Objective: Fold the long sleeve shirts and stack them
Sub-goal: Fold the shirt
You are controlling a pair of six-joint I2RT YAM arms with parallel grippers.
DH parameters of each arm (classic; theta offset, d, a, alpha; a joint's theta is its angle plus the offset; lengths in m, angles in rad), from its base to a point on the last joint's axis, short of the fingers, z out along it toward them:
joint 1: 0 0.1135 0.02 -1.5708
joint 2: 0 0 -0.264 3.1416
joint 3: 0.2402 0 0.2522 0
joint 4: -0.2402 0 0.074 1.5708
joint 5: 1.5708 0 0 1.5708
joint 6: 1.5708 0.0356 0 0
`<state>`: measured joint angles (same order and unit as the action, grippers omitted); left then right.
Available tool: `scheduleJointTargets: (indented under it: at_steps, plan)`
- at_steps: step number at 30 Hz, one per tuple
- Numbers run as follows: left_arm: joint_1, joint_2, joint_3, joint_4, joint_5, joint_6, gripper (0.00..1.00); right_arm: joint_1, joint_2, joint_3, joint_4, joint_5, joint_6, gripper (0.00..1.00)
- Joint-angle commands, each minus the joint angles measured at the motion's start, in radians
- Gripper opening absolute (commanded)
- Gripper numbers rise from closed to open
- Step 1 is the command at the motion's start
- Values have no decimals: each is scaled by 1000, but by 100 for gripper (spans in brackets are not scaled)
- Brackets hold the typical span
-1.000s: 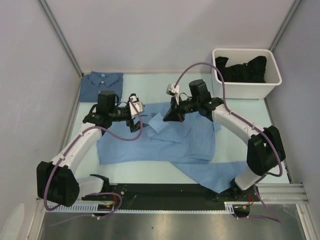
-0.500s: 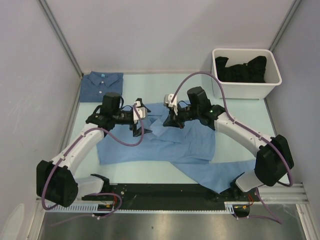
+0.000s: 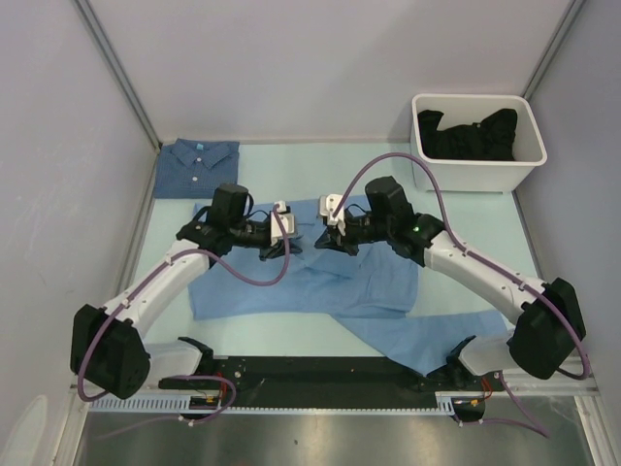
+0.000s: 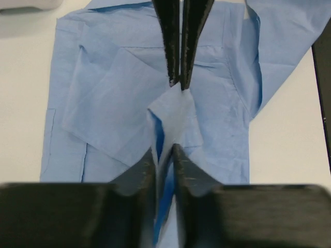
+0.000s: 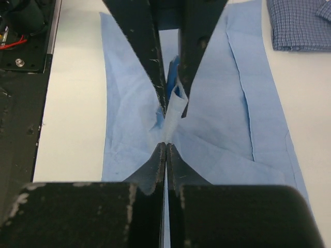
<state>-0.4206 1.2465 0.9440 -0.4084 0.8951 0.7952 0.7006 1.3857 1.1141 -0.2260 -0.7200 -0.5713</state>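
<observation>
The light sky-blue long sleeve shirt (image 3: pixel 320 282) lies spread across the middle of the table. One sleeve (image 3: pixel 437 335) trails toward the near right. A pale fold of it (image 4: pixel 173 113) stands raised between the two grippers, which face each other tip to tip. My right gripper (image 5: pixel 166 145) is shut on one end of that fold. My left gripper (image 4: pixel 164 150) has its jaws drawn in on the other end, with cloth between them. In the top view the left gripper (image 3: pixel 291 236) and right gripper (image 3: pixel 322 238) nearly meet. The denim-blue shirt (image 3: pixel 197 167) lies folded at the far left.
A white bin (image 3: pixel 478 170) holding black clothes (image 3: pixel 471 134) stands at the far right. Grey walls close in the table on the left, back and right. The black rail with the arm bases (image 3: pixel 320 374) runs along the near edge.
Both grippers have come toward each other over the shirt's upper middle. The left jaws have gone from wide open to closed around the raised fold. The right gripper has stayed shut.
</observation>
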Motion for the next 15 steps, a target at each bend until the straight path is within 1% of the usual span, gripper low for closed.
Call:
scheduleJointTargets:
  at_steps: [1,2,3,5,6,7,8,9,10,11,12,14,15]
  plan:
    - [-35,-64,36,-116,22,21,5,16,-56,0,59,20,4,3]
    - [-47,-90,44,-145,18,22,0,13,-63,3,56,31,19,7]
    - [-75,-105,56,-173,7,27,0,7,-68,9,51,42,37,17]
    - [-121,-169,64,-242,4,42,0,-28,-91,12,33,51,94,28]
    - [-135,-197,59,-259,8,55,0,-45,-100,18,22,62,120,41]
    - [-150,-222,55,-289,4,67,0,-68,-109,18,16,63,175,47]
    - [-191,-272,49,-302,-7,79,0,-93,-128,18,11,63,209,52]
    - [-216,-292,35,-308,-24,93,0,-149,-132,18,11,70,237,63]
    - [-237,-315,27,-313,-48,93,0,-174,-132,24,8,73,279,67]
    - [-277,-331,21,-313,-56,91,0,-200,-126,29,-1,74,292,69]
    - [-294,-350,22,-313,-56,75,0,-248,-102,36,-6,73,301,70]
    - [-341,-351,29,-308,-48,49,0,-285,-64,67,-9,71,336,69]
    - [-360,-334,44,-305,-50,24,0,-317,-12,79,-6,53,346,69]
